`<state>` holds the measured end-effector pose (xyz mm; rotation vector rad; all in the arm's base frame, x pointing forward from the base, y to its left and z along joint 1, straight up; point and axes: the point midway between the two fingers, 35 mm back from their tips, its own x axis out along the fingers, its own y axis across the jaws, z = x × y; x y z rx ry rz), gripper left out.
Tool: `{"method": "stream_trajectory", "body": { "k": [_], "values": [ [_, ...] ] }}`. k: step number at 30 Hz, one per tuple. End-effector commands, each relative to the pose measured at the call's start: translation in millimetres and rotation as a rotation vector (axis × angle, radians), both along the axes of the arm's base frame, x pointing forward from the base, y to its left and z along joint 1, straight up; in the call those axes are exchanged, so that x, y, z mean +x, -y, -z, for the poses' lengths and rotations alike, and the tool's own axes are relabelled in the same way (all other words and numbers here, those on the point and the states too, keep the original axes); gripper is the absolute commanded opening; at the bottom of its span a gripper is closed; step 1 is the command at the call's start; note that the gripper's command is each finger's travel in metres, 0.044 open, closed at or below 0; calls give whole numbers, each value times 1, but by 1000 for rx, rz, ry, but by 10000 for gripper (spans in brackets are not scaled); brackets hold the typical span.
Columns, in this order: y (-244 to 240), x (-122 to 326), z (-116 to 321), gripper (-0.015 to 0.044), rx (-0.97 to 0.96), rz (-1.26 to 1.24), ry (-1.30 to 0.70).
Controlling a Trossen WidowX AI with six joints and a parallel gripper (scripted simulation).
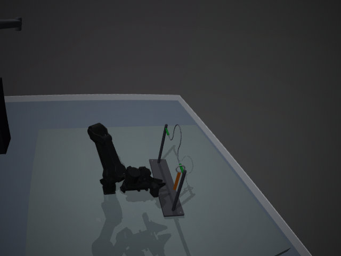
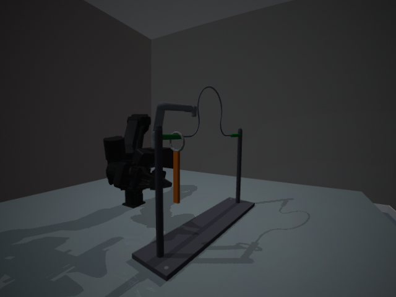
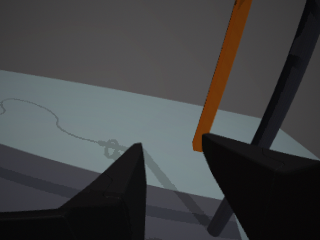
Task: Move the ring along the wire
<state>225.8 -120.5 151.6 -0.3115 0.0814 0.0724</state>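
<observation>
Wrist view showed the orange handle beyond the tips of the jaws, its lower end just beside the right-hand tip in that picture. The jaws stood partly apart, with nothing between them. In the exterior view the handle hung upright below its ring, which encircled the wire at the green part next to the nearer post, above the base plate.
</observation>
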Motion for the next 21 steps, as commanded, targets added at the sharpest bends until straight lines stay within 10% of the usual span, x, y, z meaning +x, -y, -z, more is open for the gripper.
{"method": "stream_trajectory", "body": {
  "k": [1, 21],
  "values": [
    [10, -18, 23, 160, 153, 91, -30],
    [22, -10, 21, 160, 303, 212, -20]
  ]
}}
